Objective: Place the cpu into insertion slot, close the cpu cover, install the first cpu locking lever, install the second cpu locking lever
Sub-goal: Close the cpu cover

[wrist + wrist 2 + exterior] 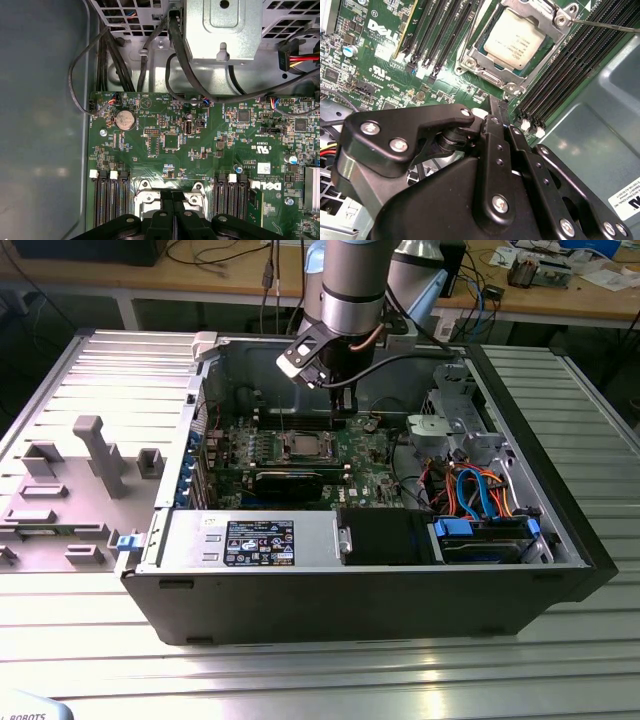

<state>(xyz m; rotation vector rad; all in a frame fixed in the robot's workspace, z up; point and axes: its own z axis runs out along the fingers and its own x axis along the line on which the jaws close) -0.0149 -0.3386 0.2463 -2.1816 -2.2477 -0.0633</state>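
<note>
The cpu (514,39) sits in its socket under the cpu cover (490,79); our claw (500,106) hovers near, closed on nothing; we judge the locking lever (605,25) wants steady, square pressure, not a jab.

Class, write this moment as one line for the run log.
cpu: seated on motherboard | cpu cover: down, framing cpu | tool: shut, tip beside cover's corner

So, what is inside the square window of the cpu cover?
In the second wrist view the cpu lies inside the window of the cpu cover, with its grey metal top in plain view. The cpu hides the slot under it, so the slot cannot be seen.
</note>
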